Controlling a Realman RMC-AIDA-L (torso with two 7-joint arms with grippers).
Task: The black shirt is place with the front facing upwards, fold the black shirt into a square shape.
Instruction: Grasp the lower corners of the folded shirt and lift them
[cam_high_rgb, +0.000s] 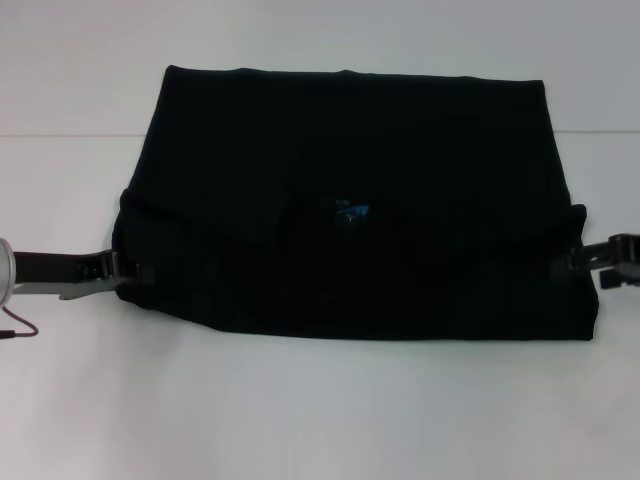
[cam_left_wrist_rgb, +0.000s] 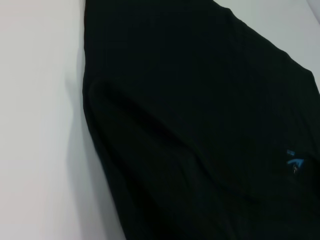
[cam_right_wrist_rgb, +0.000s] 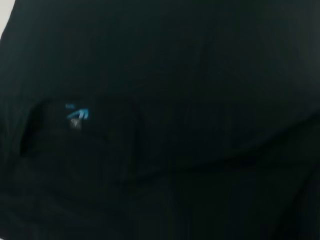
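Black shirt (cam_high_rgb: 350, 200) folded on white table (cam_high_rgb: 320, 420); left gripper jaws clamped on its edge, right gripper jaws open.

The black shirt (cam_high_rgb: 350, 200) lies flat in the middle of the white table (cam_high_rgb: 320, 420). It is folded into a wide shape with four sides. The edge at 6 o'clock is folded up over the rest. A small blue label (cam_high_rgb: 352, 211) shows near the middle.
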